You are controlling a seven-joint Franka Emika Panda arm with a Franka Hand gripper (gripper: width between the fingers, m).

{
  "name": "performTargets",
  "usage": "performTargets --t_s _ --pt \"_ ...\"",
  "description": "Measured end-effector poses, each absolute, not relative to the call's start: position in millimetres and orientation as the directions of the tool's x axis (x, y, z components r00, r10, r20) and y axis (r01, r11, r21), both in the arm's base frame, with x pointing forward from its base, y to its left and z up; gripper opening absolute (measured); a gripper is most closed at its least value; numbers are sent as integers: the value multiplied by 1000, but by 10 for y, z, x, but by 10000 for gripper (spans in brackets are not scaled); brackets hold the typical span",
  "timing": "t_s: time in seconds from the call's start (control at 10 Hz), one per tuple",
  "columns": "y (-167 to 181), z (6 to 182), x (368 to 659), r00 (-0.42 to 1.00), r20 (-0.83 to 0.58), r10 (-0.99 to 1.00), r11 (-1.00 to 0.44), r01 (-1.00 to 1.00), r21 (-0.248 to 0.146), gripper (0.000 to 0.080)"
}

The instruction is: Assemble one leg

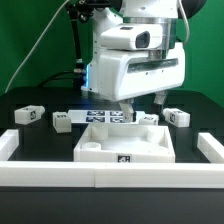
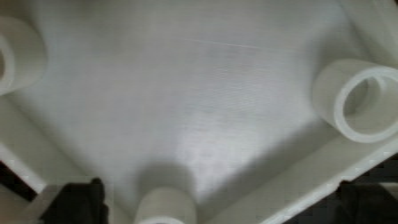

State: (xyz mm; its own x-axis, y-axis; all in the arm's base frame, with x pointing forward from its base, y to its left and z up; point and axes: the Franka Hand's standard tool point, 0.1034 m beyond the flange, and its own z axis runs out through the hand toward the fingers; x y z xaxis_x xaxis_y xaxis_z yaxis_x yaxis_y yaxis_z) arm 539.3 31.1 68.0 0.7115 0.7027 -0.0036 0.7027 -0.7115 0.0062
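Four legs (image 1: 30, 115) lie beside one white panel (image 1: 100, 150).

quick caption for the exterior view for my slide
Arm's gripper low over the white panel, jaws apart, legs lying loose either side

A robotics lab bench: black table (image 1: 40, 132) fenced by white rails (image 1: 20, 146), green curtain (image 1: 30, 40) behind the table, tagged marker board (image 1: 104, 117) on it, robot arm (image 1: 135, 62) above it.
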Motion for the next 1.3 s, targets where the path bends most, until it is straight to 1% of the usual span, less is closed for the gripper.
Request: performTargets --t_s 0.9,1.0,1.1,1.2,1.3 --pt "309 677 5391 707 -4 707 -707 707 6 650" --pt "283 651 5353 588 -21 809 -588 809 8 650" --pt "286 596 5283 486 -56 872 -487 873 -8 649" --pt "298 543 5192 435 -115 893 -443 895 -50 649" --pt "285 540 5185 432 -122 894 -441 896 -60 649"
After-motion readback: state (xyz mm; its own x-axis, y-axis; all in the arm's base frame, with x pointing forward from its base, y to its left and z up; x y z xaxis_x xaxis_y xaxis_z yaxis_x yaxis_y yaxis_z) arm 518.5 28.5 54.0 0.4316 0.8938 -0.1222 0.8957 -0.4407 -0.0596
